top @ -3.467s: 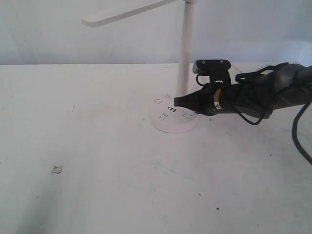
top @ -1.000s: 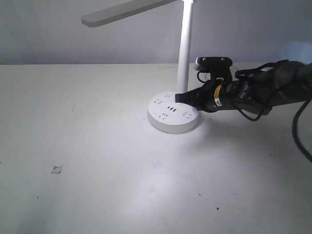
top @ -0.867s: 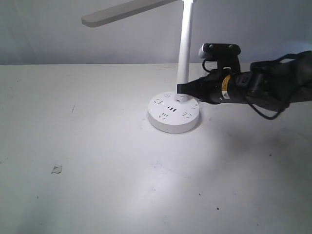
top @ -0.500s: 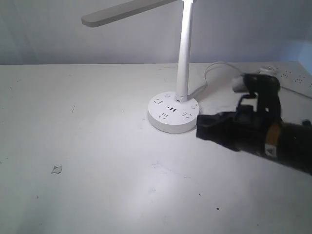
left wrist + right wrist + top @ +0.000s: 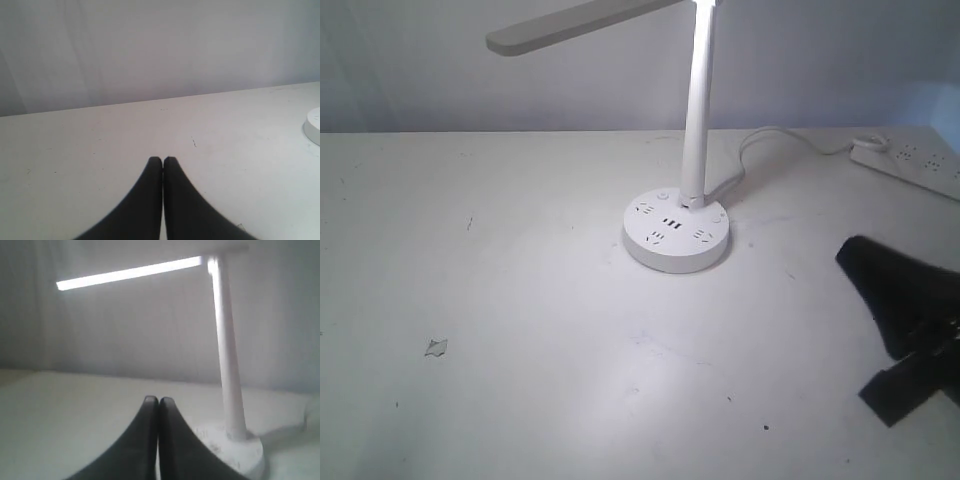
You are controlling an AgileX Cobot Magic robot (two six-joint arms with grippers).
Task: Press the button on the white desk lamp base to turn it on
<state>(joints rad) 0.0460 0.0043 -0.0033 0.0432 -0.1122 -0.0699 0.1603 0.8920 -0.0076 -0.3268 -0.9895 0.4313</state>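
- Exterior view: the round white plastic lamp base [image 5: 676, 238] sits mid-tabletop [image 5: 520, 350]. Its thin white upright stem [image 5: 697, 110] carries a long white lamp head bar [image 5: 570, 25], and bright light pools around the base. The right gripper [image 5: 855, 256], a dark blur, is well apart from the base.
- Left wrist view: the left gripper [image 5: 163, 159] has its black fingers [image 5: 152, 175] pressed together, with the base's rim [image 5: 314, 125] off to one side.
- Right wrist view: the right gripper's fingers are together too, aimed toward the base [image 5: 235, 450], and the bar [image 5: 130, 274] glows. The press looks done, so the next move probably only needs to park the arm.

The desk lamp base [image 5: 676, 240] is white with three dark slots, the table [image 5: 520, 380] off-white with dark specks, the power strip [image 5: 910, 165] white, the right gripper [image 5: 158, 400] black.
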